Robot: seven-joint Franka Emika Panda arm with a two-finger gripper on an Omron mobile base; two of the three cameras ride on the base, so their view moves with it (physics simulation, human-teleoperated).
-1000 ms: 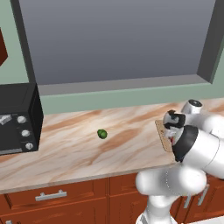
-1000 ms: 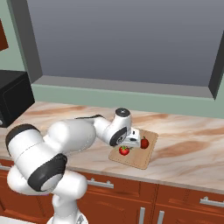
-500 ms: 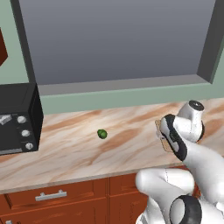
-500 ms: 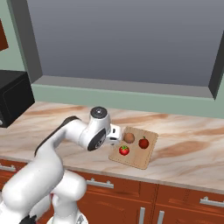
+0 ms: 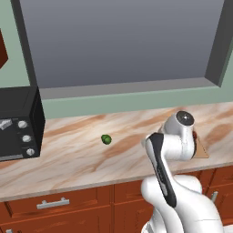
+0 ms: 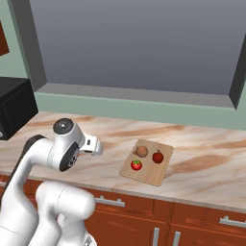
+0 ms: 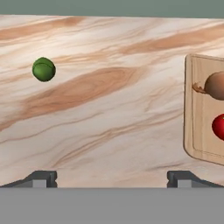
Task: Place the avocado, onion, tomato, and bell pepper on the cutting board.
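Left base view: avocado, small, dark green, roundish, alone on marble counter, at about 9 o'clock from the arm. Likely light, firm, smooth-skinned, prone to roll; best taken across the widest middle.

Right base view: cutting board carrying onion, tomato and bell pepper. Gripper well apart, at 9 o'clock from board.

Hand view: avocado at 10 o'clock; board edge at 3 o'clock. Fingertips spread wide, holding nothing.
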